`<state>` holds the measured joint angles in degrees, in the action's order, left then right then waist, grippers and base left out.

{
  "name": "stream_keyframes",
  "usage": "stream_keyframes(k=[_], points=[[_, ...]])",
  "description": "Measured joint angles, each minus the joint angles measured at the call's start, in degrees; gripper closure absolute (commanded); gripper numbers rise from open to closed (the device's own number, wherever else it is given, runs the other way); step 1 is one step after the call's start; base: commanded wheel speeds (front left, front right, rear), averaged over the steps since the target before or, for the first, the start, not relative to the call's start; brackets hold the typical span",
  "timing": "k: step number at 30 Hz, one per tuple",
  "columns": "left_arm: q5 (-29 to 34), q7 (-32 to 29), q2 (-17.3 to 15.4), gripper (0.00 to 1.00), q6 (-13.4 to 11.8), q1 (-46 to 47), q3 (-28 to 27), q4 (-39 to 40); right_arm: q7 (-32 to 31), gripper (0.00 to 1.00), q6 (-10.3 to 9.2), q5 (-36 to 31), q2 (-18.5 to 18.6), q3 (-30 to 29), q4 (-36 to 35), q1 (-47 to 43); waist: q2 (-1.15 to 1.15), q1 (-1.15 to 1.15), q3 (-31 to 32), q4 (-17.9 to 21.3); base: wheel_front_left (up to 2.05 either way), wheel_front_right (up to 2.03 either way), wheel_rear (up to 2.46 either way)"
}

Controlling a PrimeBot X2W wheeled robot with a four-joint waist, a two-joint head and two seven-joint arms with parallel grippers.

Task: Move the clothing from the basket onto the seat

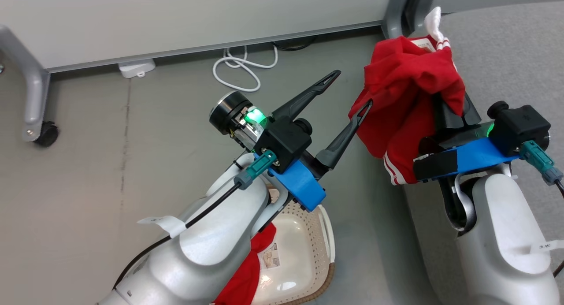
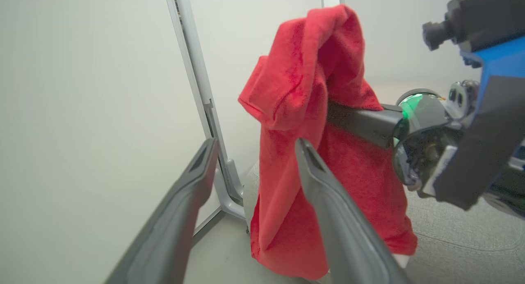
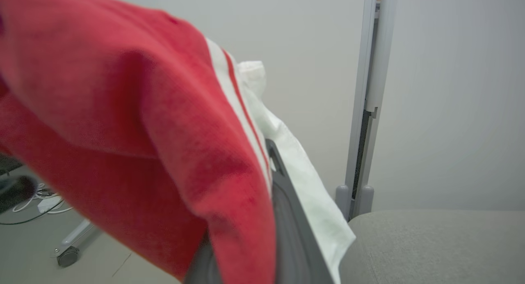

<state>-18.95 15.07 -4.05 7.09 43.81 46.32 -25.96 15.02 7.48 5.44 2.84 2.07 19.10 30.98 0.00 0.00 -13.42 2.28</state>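
Grey floor (image 1: 132, 172) runs under a pale wall panel (image 1: 176, 18), with the grey seat (image 1: 506, 49) at upper right. A red garment (image 1: 405, 84) drapes over the right gripper (image 1: 451, 113), which is clamped on it at the seat's edge. The left gripper (image 1: 351, 90), fingers spread, sits just left of it. A second red garment (image 1: 244, 269) lies in the basket (image 1: 308, 247), bottom centre.

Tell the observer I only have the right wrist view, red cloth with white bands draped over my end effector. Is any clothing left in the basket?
Observer: Yes. A second bright red fabric garment lies in the oval cream-white perforated plastic basket, partly under the left forearm.
Operator: Is the left end effector gripping my cloth?
Observer: No. The left end effector is open, one finger ending right beside the red garment with white trim bands.
Operator: Is it over the seat?
Observer: Only partly; it straddles the grey fabric-upholstered seat at its edge, the hem over the floor.
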Motion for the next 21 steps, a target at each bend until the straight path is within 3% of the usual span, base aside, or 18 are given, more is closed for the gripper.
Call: stream_keyframes(k=[21], points=[[2.1, 0.0, -1.8, 0.0, 0.0, 0.0, 3.0, 0.6, 0.0, 1.0, 0.0, 1.3, 0.0, -10.9, -9.6, -8.9, 0.0, 0.0, -5.9, 17.3, 0.0, 0.0, 0.0]])
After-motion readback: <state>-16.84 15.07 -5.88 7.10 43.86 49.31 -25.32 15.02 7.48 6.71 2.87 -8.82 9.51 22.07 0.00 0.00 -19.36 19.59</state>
